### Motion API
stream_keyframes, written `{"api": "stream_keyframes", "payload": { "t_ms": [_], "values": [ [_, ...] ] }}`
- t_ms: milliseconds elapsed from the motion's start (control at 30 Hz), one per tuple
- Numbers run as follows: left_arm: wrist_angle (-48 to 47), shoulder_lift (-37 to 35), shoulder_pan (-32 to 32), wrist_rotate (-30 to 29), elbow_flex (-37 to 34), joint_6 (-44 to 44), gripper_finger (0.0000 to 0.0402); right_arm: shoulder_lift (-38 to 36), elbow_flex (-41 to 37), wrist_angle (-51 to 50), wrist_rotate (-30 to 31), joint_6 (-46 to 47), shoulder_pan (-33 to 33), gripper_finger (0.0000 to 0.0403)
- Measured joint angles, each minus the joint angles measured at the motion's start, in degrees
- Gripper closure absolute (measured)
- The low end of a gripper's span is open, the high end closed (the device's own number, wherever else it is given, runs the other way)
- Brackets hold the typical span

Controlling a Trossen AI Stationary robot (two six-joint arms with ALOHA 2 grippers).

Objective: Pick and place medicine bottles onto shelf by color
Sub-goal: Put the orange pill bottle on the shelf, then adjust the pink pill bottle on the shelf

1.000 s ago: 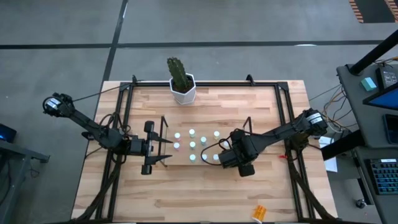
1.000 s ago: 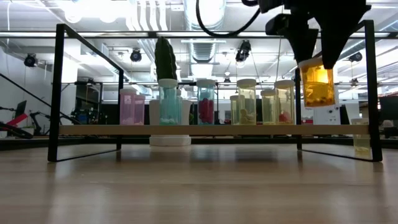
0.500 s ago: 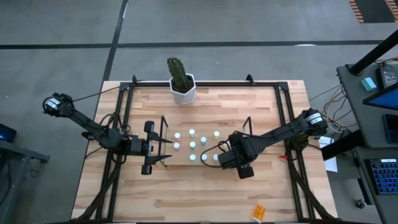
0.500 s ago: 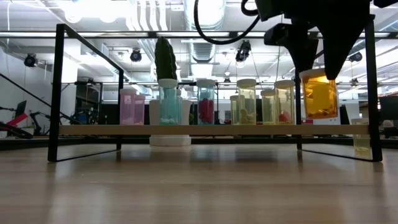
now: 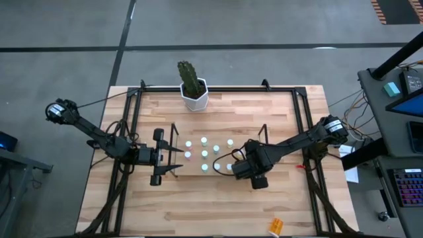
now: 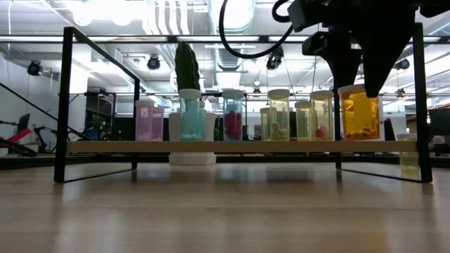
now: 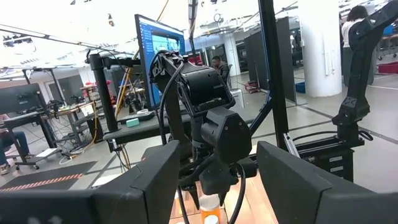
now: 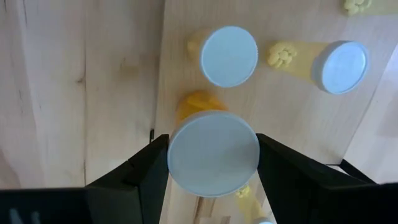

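Observation:
The shelf [image 6: 211,146] stands mid-table, a wire rack with a wooden board. Several medicine bottles with white caps stand on it: pink [image 6: 144,121], bluish [image 6: 190,116], yellow [image 6: 279,116]. From above their caps [image 5: 203,154] show in rows. My right gripper [image 6: 358,88] hangs over the shelf's right part, shut on an orange bottle [image 6: 360,116] beside the yellow ones [image 8: 228,56]. My left gripper [image 5: 175,163] waits level at the shelf's left end, open, nothing between its fingers [image 7: 155,180]. My right gripper pinches the orange bottle by its white cap [image 8: 213,152], one finger on each side. The fingers [image 6: 341,67] come from above and point down. The bottle is upright below them, its bottom level with the shelf's board; whether it rests there, I cannot tell.
A cactus in a white pot [image 5: 192,86] stands at the far edge behind the shelf. A black frame [image 5: 135,106] borders the table. A small orange thing [image 5: 276,226] lies at the near edge. A pale bottle [image 6: 409,154] shows past the shelf's right post.
My right gripper has come down with the orange bottle, staying shut on it. The bottle stays upright and has sunk from well above the shelf's board to the board's level, beside the yellow bottles.

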Motion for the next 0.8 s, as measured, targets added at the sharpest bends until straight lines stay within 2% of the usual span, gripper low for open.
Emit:
{"api": "stream_keyframes", "payload": {
  "t_ms": [367, 800],
  "values": [
    [0.0, 0.0, 0.0, 0.0, 0.0, 0.0, 0.0204, 0.0, 0.3, 0.1, 0.6, 0.2, 0.0, 0.0194],
    [0.1, 0.0, 0.0, 0.0, 0.0, -0.2, 0.0204, 0.0, 1.1, -1.3, 0.6, 2.0, 0.0, 0.0111]
  ]
}}
